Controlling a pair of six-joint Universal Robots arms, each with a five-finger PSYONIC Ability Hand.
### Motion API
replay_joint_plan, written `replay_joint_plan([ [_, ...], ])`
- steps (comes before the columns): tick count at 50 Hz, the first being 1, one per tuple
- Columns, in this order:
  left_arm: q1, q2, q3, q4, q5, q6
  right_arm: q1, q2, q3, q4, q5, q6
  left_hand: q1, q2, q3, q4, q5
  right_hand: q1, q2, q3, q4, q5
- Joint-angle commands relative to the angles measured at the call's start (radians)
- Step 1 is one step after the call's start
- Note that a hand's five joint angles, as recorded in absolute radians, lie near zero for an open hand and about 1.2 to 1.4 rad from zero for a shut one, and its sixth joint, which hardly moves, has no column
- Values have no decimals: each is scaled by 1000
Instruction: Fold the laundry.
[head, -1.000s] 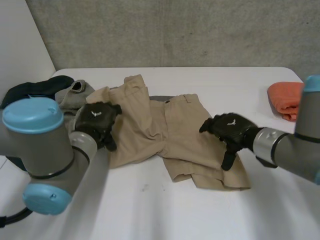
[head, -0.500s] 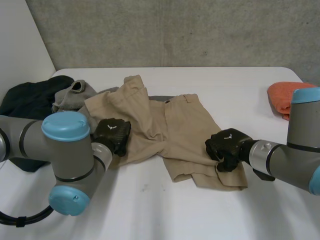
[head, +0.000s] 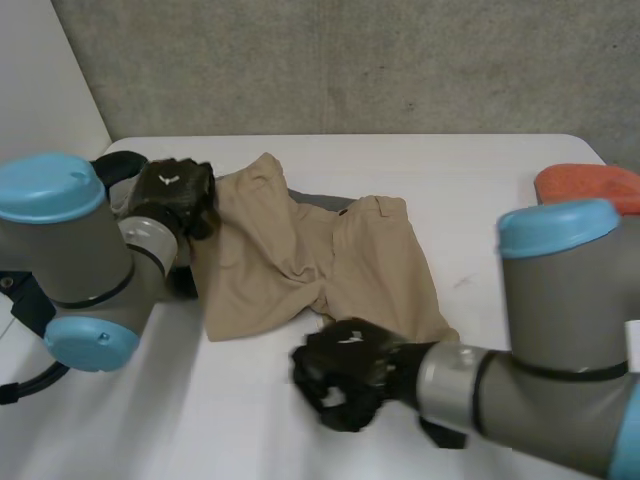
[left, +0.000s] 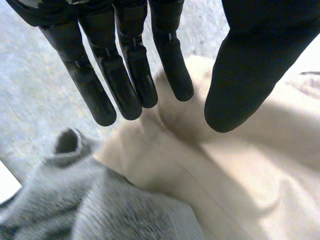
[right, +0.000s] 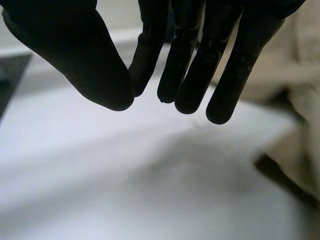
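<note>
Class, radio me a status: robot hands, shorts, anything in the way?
Left robot hand open, over shorts beside grey garment. Right robot hand nearly closed, over table by shorts' near edge. Shorts unfolded.

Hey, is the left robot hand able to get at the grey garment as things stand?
Probably yes: the left robot hand hangs open just above the grey garment, beside the tan shorts, with nothing between.
</note>
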Motion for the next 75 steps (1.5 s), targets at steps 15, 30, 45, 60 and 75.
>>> replay_joint_plan([
  [15, -95, 123, -203, -1, 7, -5, -168, -71, -64, -82, 209, -89, -274, -281, -284, -280, -283, -829, -1000, -1008, -1011, -1001],
  [30, -389, -73, -151, 191, 29, 3, -441, -51, 42, -114, 184, -458, -303, -310, -314, -310, -312, -829, -1000, -1008, -1011, -1001],
  [45, -532, -288, 66, 193, 89, 4, -541, -42, 69, -193, 178, -436, -303, -310, -314, -310, -312, -829, -1000, -1008, -1011, -1001],
  [60, -541, -348, 169, 72, 69, 10, -588, -36, 63, -205, 166, -436, 530, 523, 520, 523, 521, -829, -1000, -1008, -1011, -1001],
  [75, -419, 147, 8, -7, 20, 10, -530, 102, -148, -205, 92, -300, 530, 523, 520, 523, 521, -829, -1000, -1008, -1011, -1001],
])
